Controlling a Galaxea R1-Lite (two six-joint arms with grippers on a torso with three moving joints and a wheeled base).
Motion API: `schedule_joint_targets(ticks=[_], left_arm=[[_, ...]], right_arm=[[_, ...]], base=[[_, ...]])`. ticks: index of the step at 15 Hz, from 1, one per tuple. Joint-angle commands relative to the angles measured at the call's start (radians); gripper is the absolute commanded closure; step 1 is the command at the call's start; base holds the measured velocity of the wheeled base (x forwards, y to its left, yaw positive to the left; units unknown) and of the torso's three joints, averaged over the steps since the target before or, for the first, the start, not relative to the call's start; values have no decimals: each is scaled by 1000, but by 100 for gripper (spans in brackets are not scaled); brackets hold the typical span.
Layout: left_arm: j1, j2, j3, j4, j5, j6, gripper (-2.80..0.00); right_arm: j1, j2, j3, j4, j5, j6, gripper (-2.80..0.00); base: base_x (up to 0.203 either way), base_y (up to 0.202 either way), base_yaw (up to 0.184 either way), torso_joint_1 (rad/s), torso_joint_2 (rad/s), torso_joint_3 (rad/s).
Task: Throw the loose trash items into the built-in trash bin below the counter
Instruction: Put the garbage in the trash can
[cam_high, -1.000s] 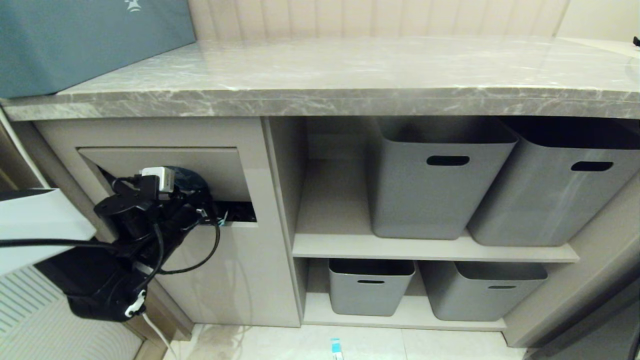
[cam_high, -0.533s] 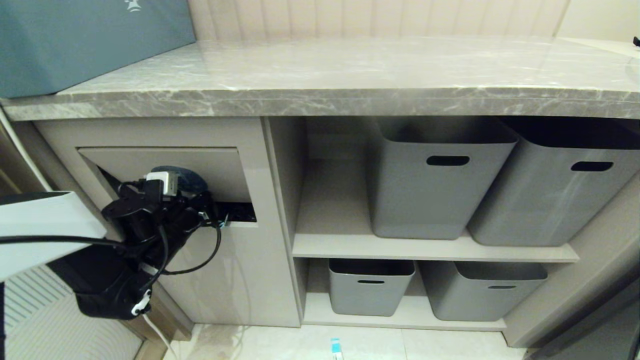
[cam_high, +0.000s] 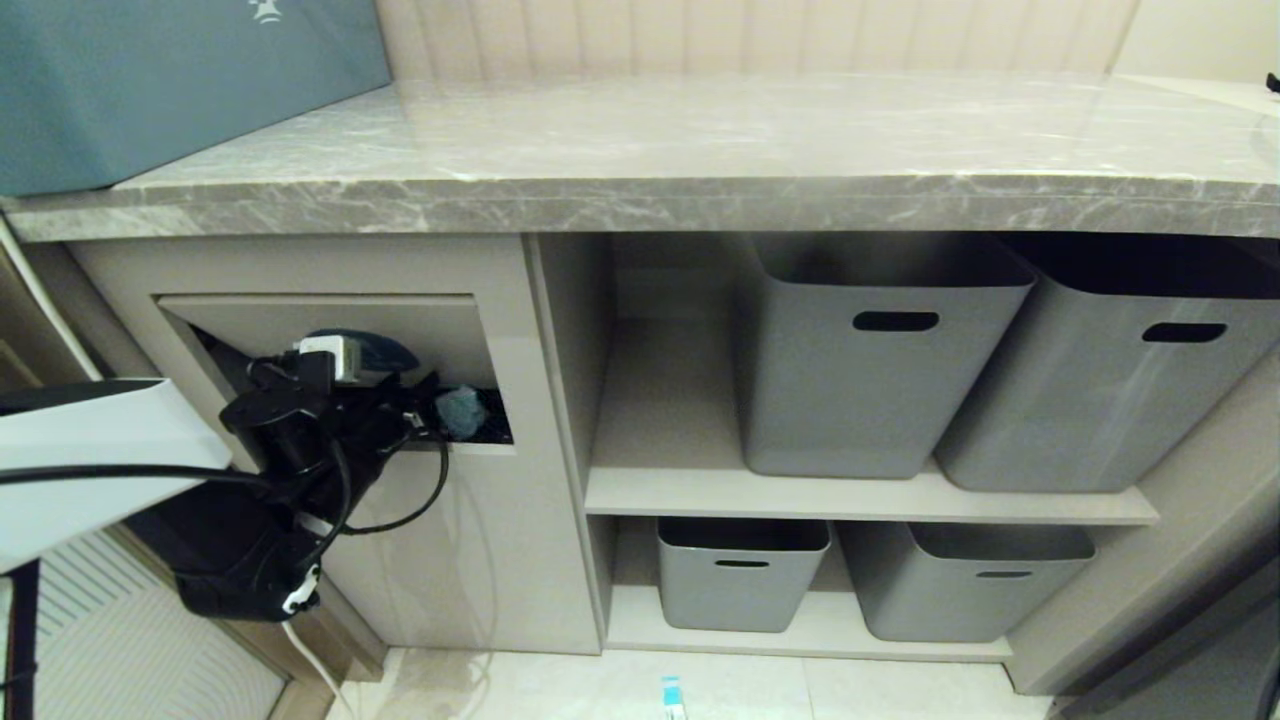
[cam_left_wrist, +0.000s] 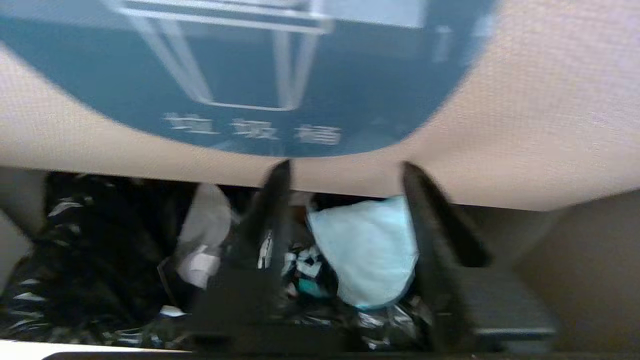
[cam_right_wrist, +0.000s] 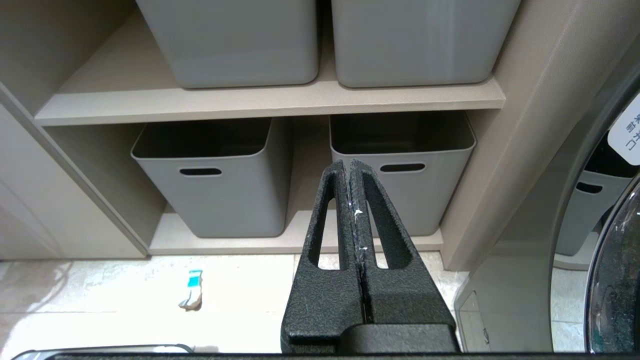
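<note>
The built-in trash bin's flap (cam_high: 300, 335) is tilted inward, with my left gripper (cam_high: 425, 410) pushed into the dark opening under it. In the left wrist view the blue oval sticker (cam_left_wrist: 280, 65) fills the upper part. Below it my left gripper (cam_left_wrist: 346, 170) stands open. A pale teal wad (cam_left_wrist: 367, 250) sits between the fingers, close to one and apart from the other. It also shows in the slot, the wad (cam_high: 460, 410). A black printed wrapper (cam_left_wrist: 305, 270) lies inside the bin. A teal-and-white strip wrapper (cam_right_wrist: 191, 295) lies on the floor. My right gripper (cam_right_wrist: 349, 165) hangs shut and empty.
The grey marble counter (cam_high: 700, 200) runs overhead, with a large teal box (cam_high: 150, 80) on its left end. Grey tubs (cam_high: 870, 370) fill the open shelves right of the bin. A glass appliance door (cam_right_wrist: 615, 280) stands at far right.
My left arm has pushed further into the flap opening and to the right. Its jaws have opened, and the teal wad now shows in the slot beside them.
</note>
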Motion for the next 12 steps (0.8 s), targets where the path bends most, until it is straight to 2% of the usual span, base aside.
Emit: schedule_joint_targets(ticks=[1, 6, 8, 10, 11, 12], left_arm=[[-6, 3, -2, -8, 2, -1, -280], [-21, -36, 0, -6, 12, -14, -280], [-25, -112, 82, -6, 23, -17, -280], [-32, -196, 224, -6, 28, -18, -280], [-36, -246, 297, -7, 30, -19, 0], [-40, -293, 357, -7, 34, -19, 0]], right_arm=[[0, 1, 0, -1, 0, 0, 0], [0, 1, 2, -1, 0, 0, 0], [0, 1, 0, -1, 0, 0, 0], [0, 0, 0, -1, 0, 0, 0], [0, 1, 0, -1, 0, 0, 0], [0, 2, 0, -1, 0, 0, 0]], base=[[0, 0, 0, 0, 0, 0], [0, 0, 0, 0, 0, 0], [0, 0, 0, 0, 0, 0], [0, 0, 0, 0, 0, 0], [0, 0, 0, 0, 0, 0], [0, 0, 0, 0, 0, 0]])
